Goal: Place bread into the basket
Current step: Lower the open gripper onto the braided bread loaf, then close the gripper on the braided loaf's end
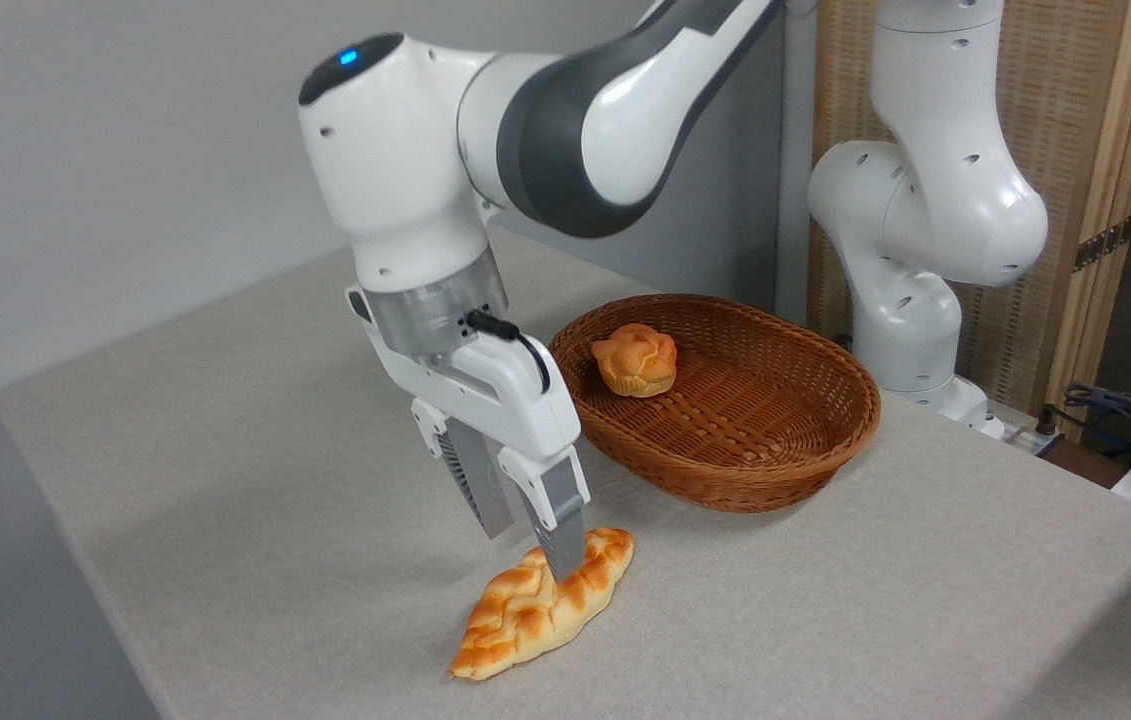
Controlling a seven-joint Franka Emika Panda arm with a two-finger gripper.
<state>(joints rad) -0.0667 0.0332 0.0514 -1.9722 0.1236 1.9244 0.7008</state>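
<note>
You're nearing the grasp: the gripper, fingers spread, is still above the bread lying on the table (near the basket). Next, lower around it and pinch firmly before lifting.

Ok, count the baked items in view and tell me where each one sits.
2. The braided loaf lies on the table under the gripper; the small round bun sits inside the basket. Nothing else seems hidden.
</note>
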